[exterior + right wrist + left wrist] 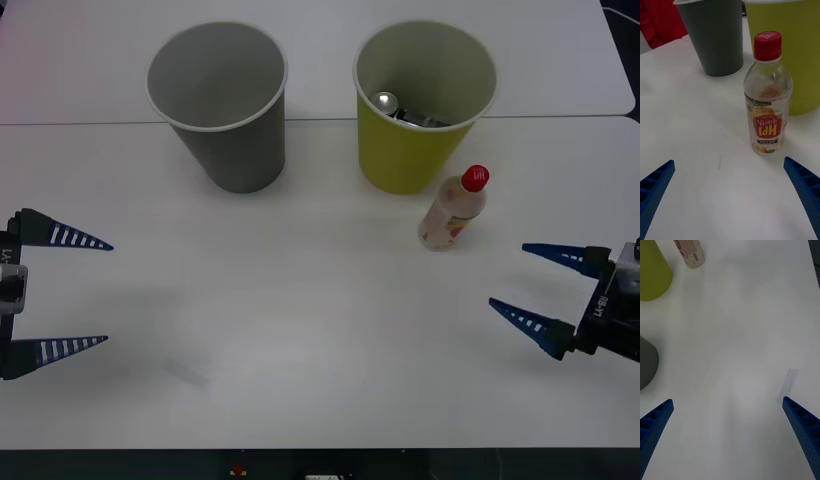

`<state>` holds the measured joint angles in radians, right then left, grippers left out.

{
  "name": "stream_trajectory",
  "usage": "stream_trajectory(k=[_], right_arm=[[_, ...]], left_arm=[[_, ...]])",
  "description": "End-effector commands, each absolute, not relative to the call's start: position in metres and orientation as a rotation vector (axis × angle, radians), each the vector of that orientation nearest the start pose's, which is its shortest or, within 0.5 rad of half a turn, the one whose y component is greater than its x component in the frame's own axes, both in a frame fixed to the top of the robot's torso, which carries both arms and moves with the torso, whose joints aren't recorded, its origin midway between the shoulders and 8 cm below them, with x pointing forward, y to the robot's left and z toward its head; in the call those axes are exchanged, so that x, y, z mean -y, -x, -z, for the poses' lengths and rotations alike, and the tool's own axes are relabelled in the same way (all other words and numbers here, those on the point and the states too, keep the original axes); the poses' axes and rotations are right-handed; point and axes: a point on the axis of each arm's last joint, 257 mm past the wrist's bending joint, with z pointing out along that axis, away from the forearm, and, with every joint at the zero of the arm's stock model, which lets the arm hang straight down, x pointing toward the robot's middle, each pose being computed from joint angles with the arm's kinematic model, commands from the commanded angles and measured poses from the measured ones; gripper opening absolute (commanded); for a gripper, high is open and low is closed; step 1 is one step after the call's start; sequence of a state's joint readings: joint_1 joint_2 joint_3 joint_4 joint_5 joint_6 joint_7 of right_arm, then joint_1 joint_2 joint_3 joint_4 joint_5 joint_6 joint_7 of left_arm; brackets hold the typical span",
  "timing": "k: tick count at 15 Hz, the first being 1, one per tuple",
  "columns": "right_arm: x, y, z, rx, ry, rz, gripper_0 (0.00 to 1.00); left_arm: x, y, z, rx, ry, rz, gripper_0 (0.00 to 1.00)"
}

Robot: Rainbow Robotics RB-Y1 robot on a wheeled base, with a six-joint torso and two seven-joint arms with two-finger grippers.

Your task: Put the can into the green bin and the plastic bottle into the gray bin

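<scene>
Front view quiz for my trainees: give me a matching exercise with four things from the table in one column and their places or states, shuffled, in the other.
Things:
1. can
2. bottle
3. gray bin
4. right gripper

Places or states:
A. upright on the table, just in front of the green bin
B. open, low at the table's right edge, fingers pointing towards the bottle
C. lying inside the green bin
D. standing to the left of the green bin, nothing seen inside

Pairs: 1-C, 2-A, 3-D, 4-B
</scene>
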<state>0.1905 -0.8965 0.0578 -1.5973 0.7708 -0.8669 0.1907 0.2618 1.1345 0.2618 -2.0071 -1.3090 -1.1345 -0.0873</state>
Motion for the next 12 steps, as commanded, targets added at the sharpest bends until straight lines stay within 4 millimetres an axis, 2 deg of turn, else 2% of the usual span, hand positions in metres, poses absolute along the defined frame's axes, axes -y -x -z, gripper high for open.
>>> stream_trajectory(k=[1, 4, 12], right_arm=[[0.264, -0.406, 0.231, -1.567, 0.788, -0.574, 1.0], [0.266, -0.424, 0.239, -1.544, 0.745, -0.544, 1.0], [0.238, -0.458, 0.246, -1.505, 0.655, -0.547, 1.0]], left_arm=[[-0.286, -0.341, 0.167, -1.444, -1.762, 0.118, 1.0], [-0.286, -0.341, 0.167, -1.444, -1.762, 0.118, 1.0], [-0.286, -0.341, 0.167, -1.444, -1.762, 0.118, 1.0]])
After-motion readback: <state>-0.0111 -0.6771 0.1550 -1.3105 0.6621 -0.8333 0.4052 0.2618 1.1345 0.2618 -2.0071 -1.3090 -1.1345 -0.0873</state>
